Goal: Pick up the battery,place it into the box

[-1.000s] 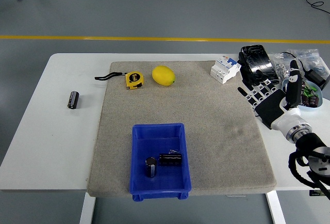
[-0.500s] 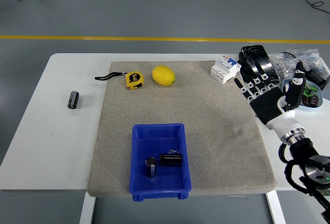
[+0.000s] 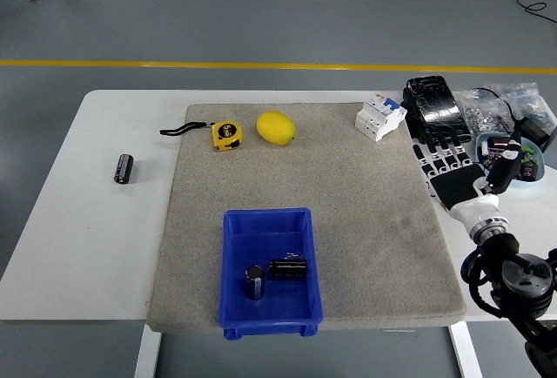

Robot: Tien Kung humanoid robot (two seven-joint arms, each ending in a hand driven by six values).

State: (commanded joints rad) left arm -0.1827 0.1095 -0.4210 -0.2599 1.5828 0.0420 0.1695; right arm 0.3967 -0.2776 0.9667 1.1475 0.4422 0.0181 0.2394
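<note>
Right hand (image 3: 459,173) is all I have in view, raised at the mat's right edge with its fingers spread and nothing in them; my left arm does not show.

Far out on the bare left part of the white table (image 3: 87,221), well apart from everything else, lies one small dark battery (image 3: 124,168) on its side, the one loose cell left to fetch. It sits off the grey mat (image 3: 365,221), on the side opposite my hand, so I judge it a long reach across.

Near the mat's far edge are a yellow tape measure (image 3: 226,134), its black strap trailing left, and just beside it a lemon (image 3: 276,127); neither belongs to my job, and both stand clear of the path to the bin.

At the mat's near edge sits the blue box (image 3: 266,223), open on top. Two dark batteries (image 3: 270,273) are already in it, one upright, one lying just beside it, so part of the work looks done.

Further right, a white electrical block (image 3: 381,116) rests at the mat's far corner, next to a black wrapped object (image 3: 432,99), with a bowl of small parts (image 3: 515,153) just behind my hand. That clutter gives me little room on this side.
</note>
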